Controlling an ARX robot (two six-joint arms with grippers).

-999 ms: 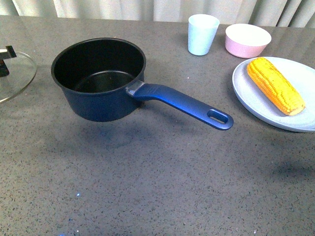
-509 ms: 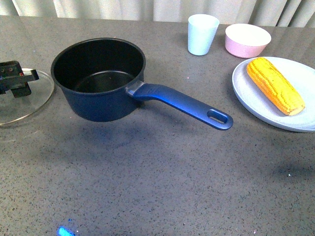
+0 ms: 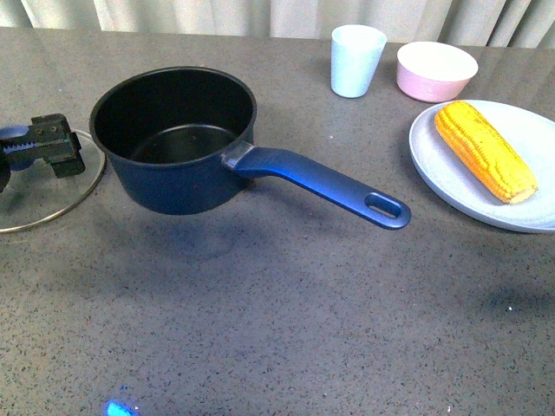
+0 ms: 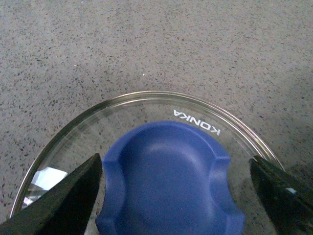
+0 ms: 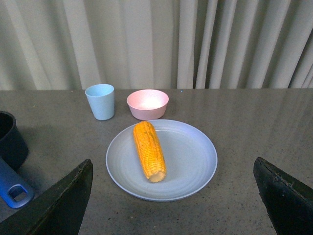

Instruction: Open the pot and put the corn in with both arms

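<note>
Left gripper (image 4: 174,166) is spread around the lid knob (image 4: 166,186), maybe not touching; right gripper (image 5: 172,166), spread too, should grab the corn (image 5: 149,151) mid-cob.

Pot (image 3: 178,186) mouth open from above. Handle (image 3: 321,184) juts toward plate (image 3: 442,182), between pot and corn (image 3: 484,149). Cup (image 3: 356,61), pink bowl (image 3: 436,71) crowd behind plate. Lid (image 3: 43,191) lies just left of pot. Front worktop (image 3: 277,329) open.

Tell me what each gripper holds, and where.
Right gripper: nothing, jaws open; corn lies on its plate. Left gripper straddles the blue knob of the glass lid; contact is not visible, so a hold cannot be confirmed.
</note>
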